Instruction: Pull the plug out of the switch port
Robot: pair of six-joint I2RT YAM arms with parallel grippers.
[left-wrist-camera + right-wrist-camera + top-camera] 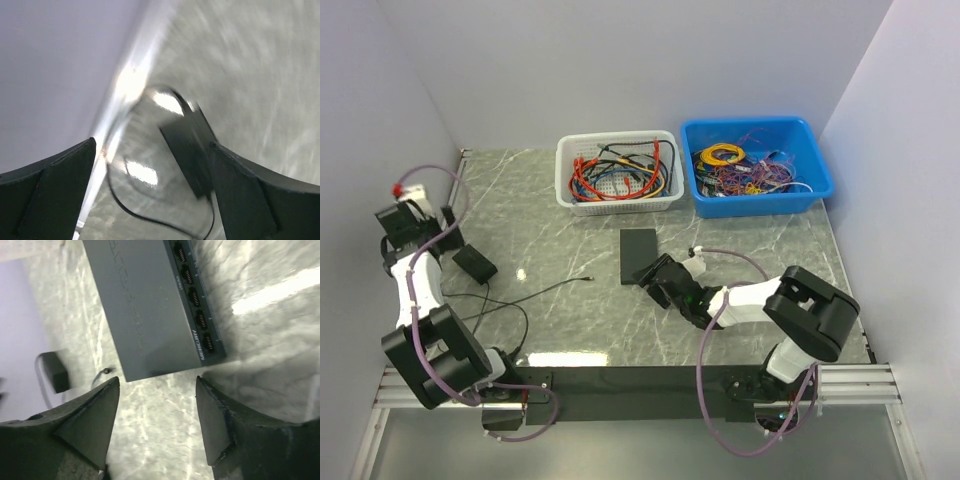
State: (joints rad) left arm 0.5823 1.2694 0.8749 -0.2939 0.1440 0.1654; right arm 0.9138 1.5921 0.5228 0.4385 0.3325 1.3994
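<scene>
Switch [638,255]: flat on the desk [520,200], near its middle, in front of the white basket [617,205].
Right claw [157,381]: spread, pinching nothing, fingertips just short of the switch's near end.
Left claw [152,145]: spread wide, facing a black adapter [187,150]; view blurred.
Plug [588,280]: on the desk, apart from the switch.

Grey marbled table [520,200]. Far side: white mesh basket [620,207] at centre, blue bin [760,205] just right of it. Centre: black switch [639,255], lying flat. Left: black adapter [475,264]. Its thin cable [545,290] runs right, and the plug [590,279] lies apart from the switch, to its left.
</scene>
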